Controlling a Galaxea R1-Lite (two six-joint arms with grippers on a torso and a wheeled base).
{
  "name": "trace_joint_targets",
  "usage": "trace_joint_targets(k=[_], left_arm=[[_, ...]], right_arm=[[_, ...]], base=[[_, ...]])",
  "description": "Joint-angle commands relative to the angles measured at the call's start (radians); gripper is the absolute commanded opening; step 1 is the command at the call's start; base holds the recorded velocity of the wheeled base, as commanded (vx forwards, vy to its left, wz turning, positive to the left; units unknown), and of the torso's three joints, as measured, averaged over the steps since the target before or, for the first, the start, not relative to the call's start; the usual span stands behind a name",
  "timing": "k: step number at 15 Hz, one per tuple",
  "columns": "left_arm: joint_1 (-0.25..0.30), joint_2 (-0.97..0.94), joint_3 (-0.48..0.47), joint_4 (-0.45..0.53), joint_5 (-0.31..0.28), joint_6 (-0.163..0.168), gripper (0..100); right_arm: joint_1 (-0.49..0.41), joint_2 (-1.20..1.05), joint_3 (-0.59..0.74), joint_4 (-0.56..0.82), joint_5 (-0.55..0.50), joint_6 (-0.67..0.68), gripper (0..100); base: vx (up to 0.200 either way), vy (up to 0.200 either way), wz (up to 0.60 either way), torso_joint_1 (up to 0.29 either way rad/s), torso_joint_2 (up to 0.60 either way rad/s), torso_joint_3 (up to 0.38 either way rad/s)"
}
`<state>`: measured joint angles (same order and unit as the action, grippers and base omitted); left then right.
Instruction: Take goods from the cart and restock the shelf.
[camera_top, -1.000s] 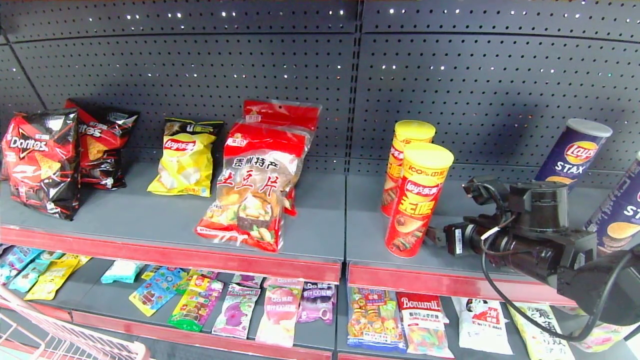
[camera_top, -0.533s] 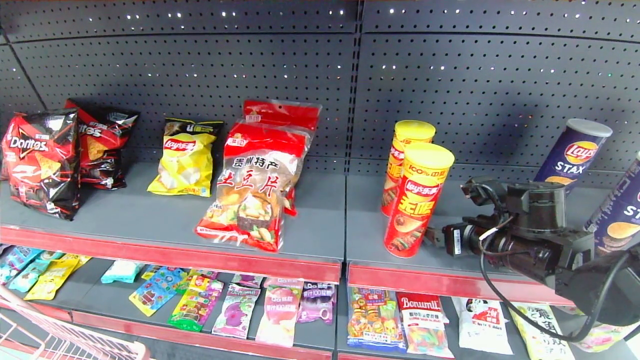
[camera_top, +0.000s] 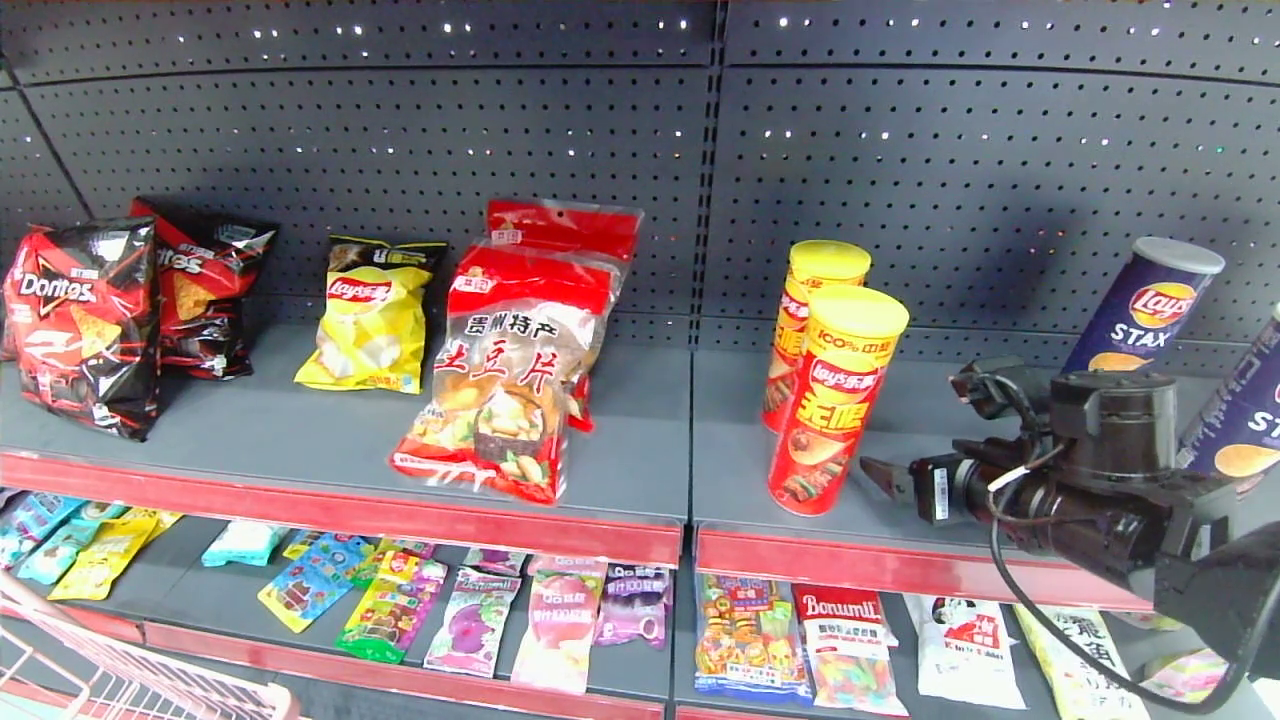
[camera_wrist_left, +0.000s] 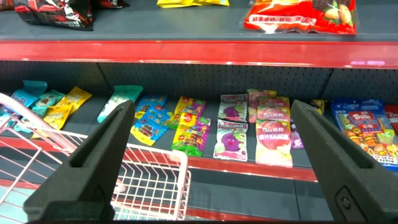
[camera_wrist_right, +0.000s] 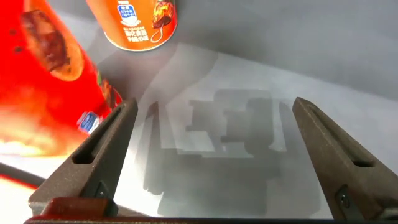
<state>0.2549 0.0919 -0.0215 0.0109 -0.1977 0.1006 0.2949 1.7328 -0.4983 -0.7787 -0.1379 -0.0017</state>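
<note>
Dark pegboard (camera_top: 400, 150) backs the shelf (camera_top: 620, 440); a red chip can (camera_top: 838, 400) stands near its front edge, right end effector (camera_top: 900, 450) at its 3 o'clock. Left end effector (camera_wrist_left: 205, 155) hangs spread, empty, near the cart (camera_wrist_left: 163, 154). Right one gapes beside the can: probably light, stiff, slick, tippy; grip mid-body.
</note>
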Motion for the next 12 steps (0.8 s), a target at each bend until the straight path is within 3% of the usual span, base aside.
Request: trace_joint_targets(k=[1, 6, 12], left_arm=[[0.000, 0.002, 0.000, 0.000, 0.000, 0.001, 100], [0.001, 0.002, 0.000, 0.000, -0.002, 0.002, 100], [-0.009, 0.003, 0.000, -0.002, -0.017, 0.002, 100]], right_arm=[[0.001, -0.048, 0.037, -0.001, -0.005, 0.000, 100], [0.007, -0.147, 0.087, 0.006, -0.012, -0.003, 100], [-0.014, -0.478, 0.087, 0.052, -0.035, -0.202, 100]], base=[[0.000, 0.000, 0.00, 0.000, 0.00, 0.000], [0.000, 0.000, 0.00, 0.000, 0.00, 0.000], [0.000, 0.000, 0.00, 0.000, 0.00, 0.000]])
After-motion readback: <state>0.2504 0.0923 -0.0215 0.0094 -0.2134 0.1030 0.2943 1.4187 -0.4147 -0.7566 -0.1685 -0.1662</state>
